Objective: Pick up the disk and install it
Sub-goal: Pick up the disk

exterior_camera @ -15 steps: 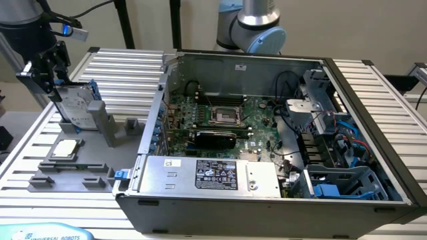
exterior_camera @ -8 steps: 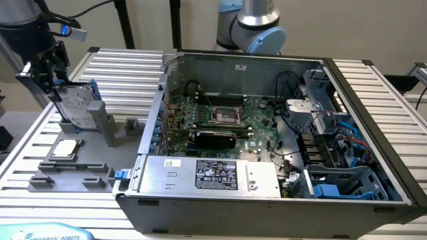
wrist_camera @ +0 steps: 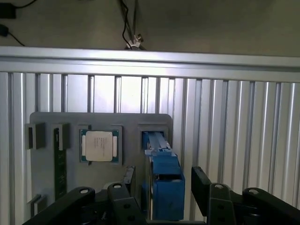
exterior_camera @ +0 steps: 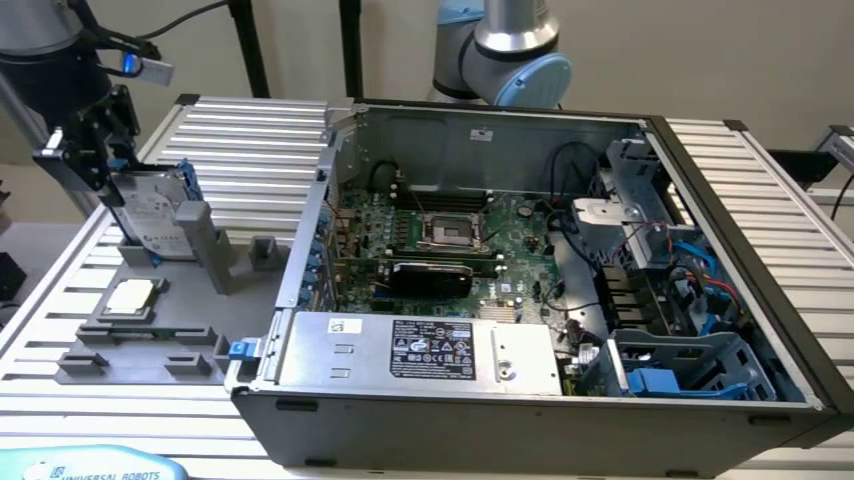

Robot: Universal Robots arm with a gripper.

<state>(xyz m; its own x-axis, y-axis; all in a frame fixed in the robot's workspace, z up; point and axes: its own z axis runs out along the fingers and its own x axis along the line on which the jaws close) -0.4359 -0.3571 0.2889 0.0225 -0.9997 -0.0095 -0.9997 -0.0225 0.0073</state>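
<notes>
Disk [exterior_camera: 150, 215] stands on edge in a slot of the grey fixture plate [exterior_camera: 200, 300], on the slatted desk [exterior_camera: 254, 130], at the exterior view's left and well apart from the open computer case [exterior_camera: 747, 200]. Small square chip [exterior_camera: 130, 297] lies flat on the same plate, near the disk. Hand [exterior_camera: 96, 165] is at the disk's upper edge. In the wrist view its jaws stand wide, one to each side of the blue carrier frame, with a gap showing on both sides and nothing gripped. Judgement: metal body, stiff, dense for its size, won't flex. The broad faces look smooth, so likely slippery. Shock-sensitive, so no knocks against the slot. Best hold is across the two broad faces near the top edge and centred, so it hangs straight.
</notes>
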